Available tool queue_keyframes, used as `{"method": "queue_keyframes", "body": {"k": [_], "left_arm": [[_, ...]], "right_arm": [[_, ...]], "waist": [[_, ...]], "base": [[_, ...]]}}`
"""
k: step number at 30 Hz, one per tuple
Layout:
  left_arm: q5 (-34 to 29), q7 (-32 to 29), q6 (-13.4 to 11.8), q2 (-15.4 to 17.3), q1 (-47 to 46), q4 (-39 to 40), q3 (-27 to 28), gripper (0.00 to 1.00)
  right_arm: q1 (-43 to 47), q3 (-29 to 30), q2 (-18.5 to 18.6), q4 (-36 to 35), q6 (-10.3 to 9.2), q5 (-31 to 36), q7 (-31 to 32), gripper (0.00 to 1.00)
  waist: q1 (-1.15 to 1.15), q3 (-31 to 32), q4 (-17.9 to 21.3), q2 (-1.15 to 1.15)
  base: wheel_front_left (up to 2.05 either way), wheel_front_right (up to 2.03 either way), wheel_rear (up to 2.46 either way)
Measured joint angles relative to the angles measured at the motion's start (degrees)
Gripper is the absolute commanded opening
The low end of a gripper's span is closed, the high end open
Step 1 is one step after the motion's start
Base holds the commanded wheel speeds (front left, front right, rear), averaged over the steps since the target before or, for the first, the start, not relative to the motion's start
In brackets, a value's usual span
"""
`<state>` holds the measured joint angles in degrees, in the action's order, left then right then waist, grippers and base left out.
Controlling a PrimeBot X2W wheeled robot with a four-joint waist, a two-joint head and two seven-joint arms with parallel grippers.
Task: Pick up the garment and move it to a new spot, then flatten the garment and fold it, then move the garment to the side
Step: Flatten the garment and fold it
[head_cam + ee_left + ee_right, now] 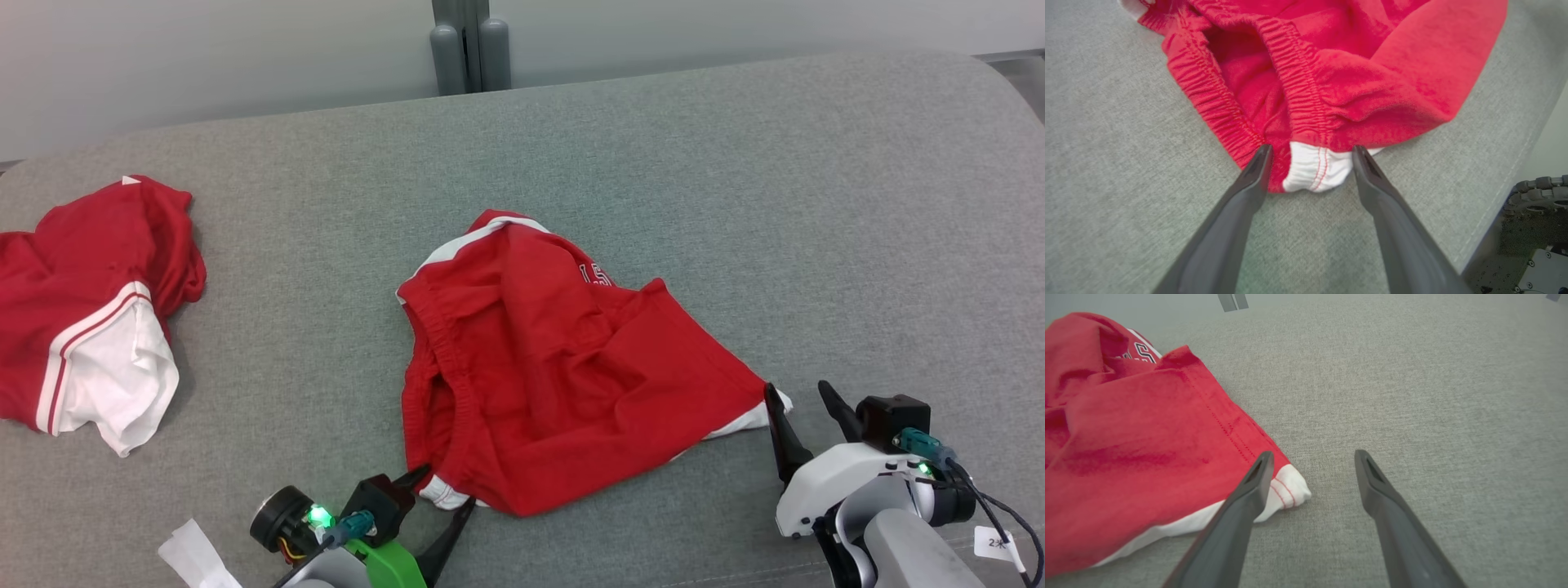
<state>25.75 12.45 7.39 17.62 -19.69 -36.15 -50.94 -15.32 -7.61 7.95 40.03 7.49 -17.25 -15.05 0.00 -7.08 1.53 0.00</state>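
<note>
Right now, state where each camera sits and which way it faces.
Head: on the head, facing forward and down at red shorts on a grey cushion; left fingers and right fingers show.
Left wrist: along the left fingers toward the waistband.
Right wrist: along the right fingers toward the white hem corner.
Shared: all see the shorts.

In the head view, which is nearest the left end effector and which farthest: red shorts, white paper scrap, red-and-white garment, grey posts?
From the left end effector:
1. Red shorts, at its fingertips, centre.
2. White paper scrap, lower left.
3. Red-and-white garment, far left.
4. Grey posts, top, at the back.
</note>
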Motion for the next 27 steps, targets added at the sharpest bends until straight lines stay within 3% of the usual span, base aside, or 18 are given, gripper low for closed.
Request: {"method": "queue_keyframes", "body": {"k": [8,9,10,11,12,19,27], "left_arm": [[3.53,1.22,0.00,-0.36,-1.31,-1.68,-2.80,1.00],[4.07,1.24,0.00,-0.47,-1.46,-1.83,-3.01,0.30],[4.76,1.36,0.00,-0.56,-1.55,-2.01,-3.19,0.00],[5.20,1.53,0.00,-0.66,-1.66,-2.19,-3.45,0.00],[5.38,1.62,0.00,-0.66,-1.85,-2.34,-3.53,0.00],[7.22,2.33,0.01,-1.57,-2.05,-0.80,-1.75,0.00],[8.87,2.58,0.01,0.88,-2.41,11.06,4.77,0.00]], "right_arm": [[-1.52,-1.89,-0.78,4.87,0.00,-2.66,0.00,1.00],[-1.75,-2.23,-0.92,5.60,0.00,-2.99,-0.01,1.00],[-2.04,-2.65,-1.09,6.35,0.00,-3.68,-0.02,0.90],[-2.38,-2.97,-1.33,7.06,0.00,-4.67,-0.18,0.16],[-2.71,-3.23,-1.47,7.55,-0.01,-5.48,-0.19,0.00],[-3.51,-4.90,-1.66,4.90,-0.01,-10.54,-0.10,0.00],[-3.91,-5.05,0.71,-3.87,0.00,-13.91,-0.09,0.00]], "waist": [[0.00,-0.29,-0.95,0.00],[0.00,-0.35,-1.08,0.00],[0.00,-0.41,-1.19,0.00],[0.00,-0.47,-1.29,0.00],[0.00,-0.53,-1.37,0.00],[0.00,-0.22,-1.94,0.00],[0.00,1.49,-2.06,0.00]], "base": [[0.00,0.00,0.00],[0.00,0.00,0.00],[0.00,0.00,0.00],[0.00,0.00,0.00],[0.00,0.00,0.00],[0.00,0.00,0.00],[0.00,0.00,0.00]]}}
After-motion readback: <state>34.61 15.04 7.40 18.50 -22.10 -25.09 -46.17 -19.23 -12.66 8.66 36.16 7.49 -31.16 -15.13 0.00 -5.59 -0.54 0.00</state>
